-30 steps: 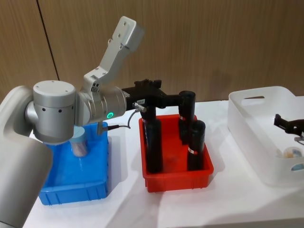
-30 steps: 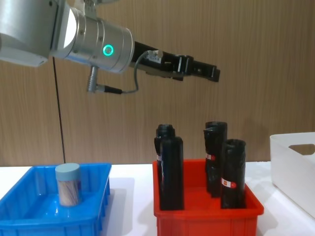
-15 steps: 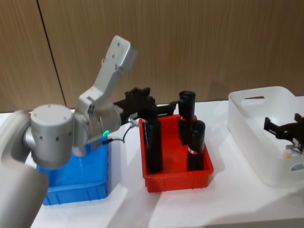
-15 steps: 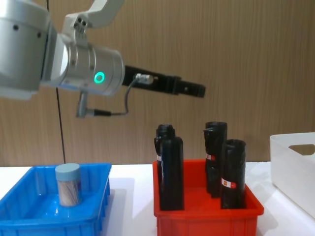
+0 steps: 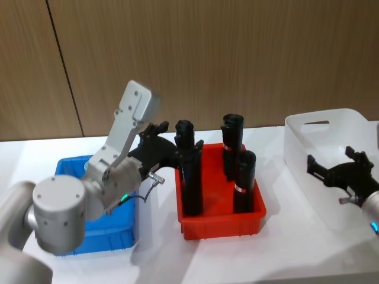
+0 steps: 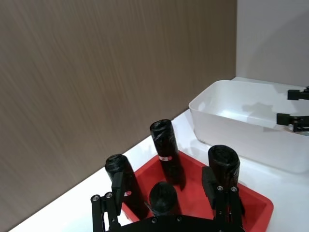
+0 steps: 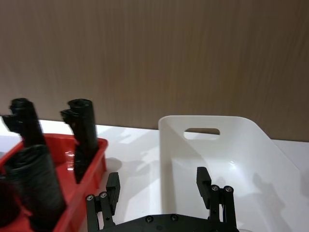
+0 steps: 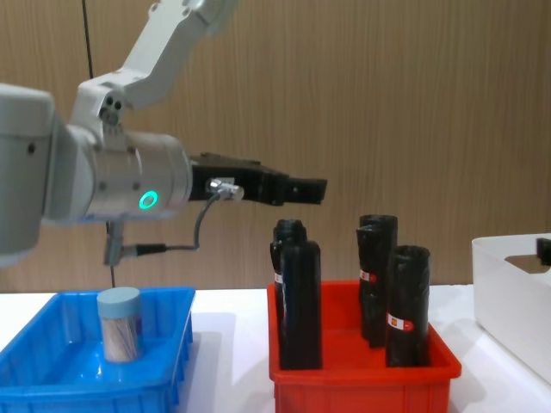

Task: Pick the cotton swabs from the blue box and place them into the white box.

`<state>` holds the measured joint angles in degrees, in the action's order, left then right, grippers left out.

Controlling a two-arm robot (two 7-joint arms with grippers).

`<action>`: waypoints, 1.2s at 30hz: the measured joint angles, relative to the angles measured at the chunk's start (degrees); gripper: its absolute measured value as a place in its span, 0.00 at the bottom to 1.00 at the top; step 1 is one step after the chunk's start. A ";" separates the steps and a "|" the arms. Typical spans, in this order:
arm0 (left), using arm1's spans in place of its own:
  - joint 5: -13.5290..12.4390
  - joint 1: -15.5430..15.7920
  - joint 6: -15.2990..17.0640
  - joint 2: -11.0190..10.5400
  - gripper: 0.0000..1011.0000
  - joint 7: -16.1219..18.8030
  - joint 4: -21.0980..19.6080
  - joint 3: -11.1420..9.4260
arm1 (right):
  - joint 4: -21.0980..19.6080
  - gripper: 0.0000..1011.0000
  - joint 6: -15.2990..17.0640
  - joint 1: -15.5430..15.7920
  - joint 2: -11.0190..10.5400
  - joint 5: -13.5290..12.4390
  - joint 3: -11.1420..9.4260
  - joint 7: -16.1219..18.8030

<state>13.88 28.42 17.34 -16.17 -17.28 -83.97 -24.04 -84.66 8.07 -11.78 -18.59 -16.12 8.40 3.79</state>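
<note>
One cotton swabs jar [image 8: 119, 323] with a pale blue lid stands upright in the blue box [image 8: 95, 384], whose near wall [image 5: 115, 237] also appears under my left arm in the head view. My left gripper [image 5: 159, 145] hangs open and empty in the air between the blue box and the red bin, well above the jar [image 8: 308, 189]. Its fingers [image 6: 104, 209] stand wide apart. My right gripper [image 5: 330, 158] hovers open and empty over the white box [image 5: 320, 135], fingers [image 7: 211, 189] spread above the bin's floor [image 7: 217, 150].
A red bin [image 5: 220, 225] with several tall black rolls [image 8: 300, 297] stands between the two boxes. The rolls rise close to the left gripper's height. A wooden wall closes off the back of the white table [image 5: 266, 260].
My left arm has dropped lower and drawn its gripper back leftward, from over the red bin to its left edge. My right gripper has shifted left over the white box.
</note>
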 joint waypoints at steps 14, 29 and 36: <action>-1.23 -7.66 -8.52 -2.97 0.99 8.54 -4.77 -1.05 | -10.00 0.99 -3.71 7.66 -0.49 -0.25 2.77 0.02; -2.38 -14.47 -16.14 -5.61 0.99 16.24 -9.02 -1.98 | -16.45 0.99 -6.10 12.54 -0.78 -0.34 4.56 0.04; -2.44 -14.84 -16.56 -5.75 0.99 16.64 -9.24 -2.03 | -16.58 0.99 -6.13 12.63 -0.74 -0.34 4.57 0.04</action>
<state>11.45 13.58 0.77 -21.92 -0.64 -93.21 -26.06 -101.24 1.94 0.84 -19.34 -16.47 12.97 3.83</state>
